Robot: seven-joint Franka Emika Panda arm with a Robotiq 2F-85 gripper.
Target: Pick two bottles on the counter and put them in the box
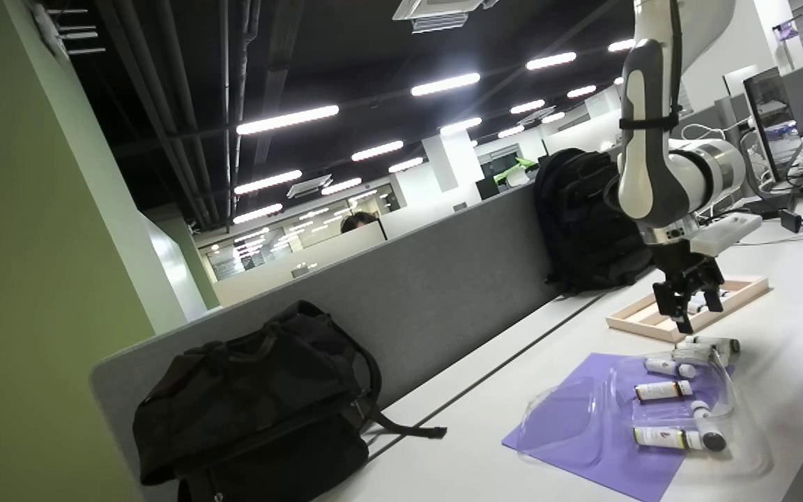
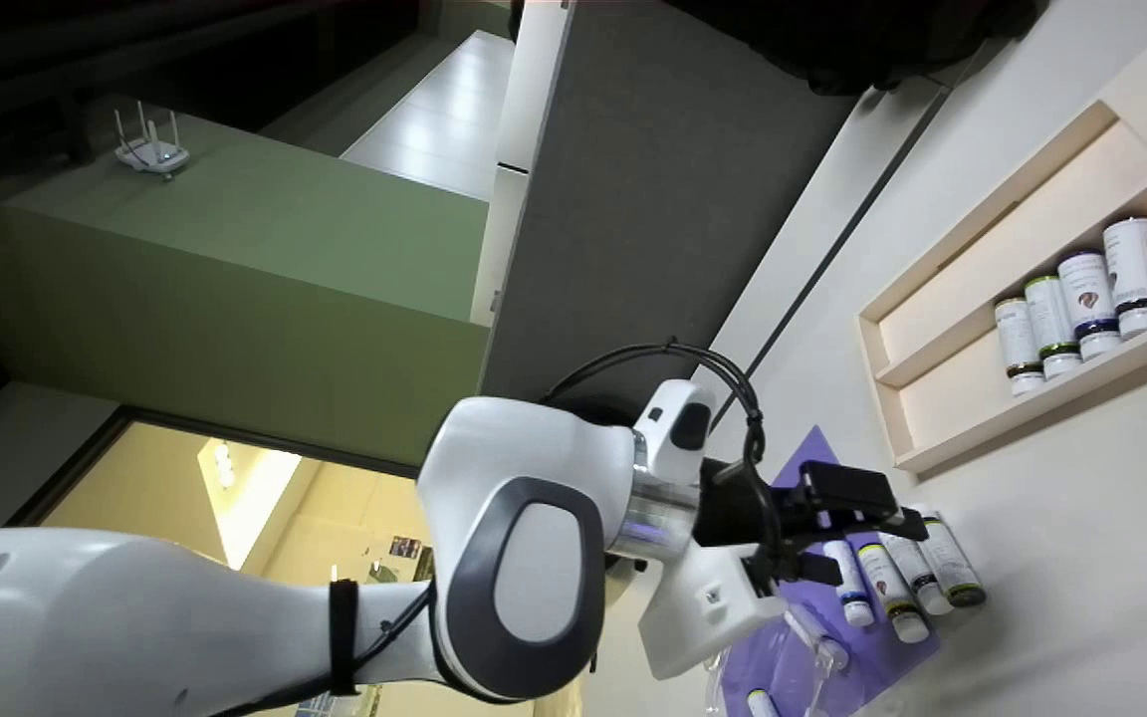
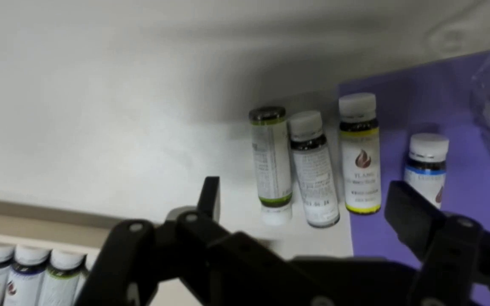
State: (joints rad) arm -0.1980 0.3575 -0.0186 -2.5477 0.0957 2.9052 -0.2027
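Four bottles (image 3: 360, 165) lie in a row below your pincer (image 3: 304, 203), which hangs spread wide and holds nothing: two on the white tabletop (image 3: 100, 127), two on the purple sheet (image 3: 436, 106). The green-ringed bottle (image 3: 272, 163), outermost, looks the easiest first pick. Narrow the pincer before descending, since it spans several bottles, then close across that one without nudging its near neighbour (image 3: 316, 182). Lay it in the wooden box (image 2: 1022, 239) beside the stored bottles (image 2: 1086, 294); its cap (image 3: 276, 216) points opposite to theirs, so rotate for a match. Farther out, clear plastic (image 1: 562, 425) overlaps sheet and tabletop; dark bags (image 1: 255, 397) sit by the grey partition (image 1: 443, 272) under strip lights (image 1: 288, 120).
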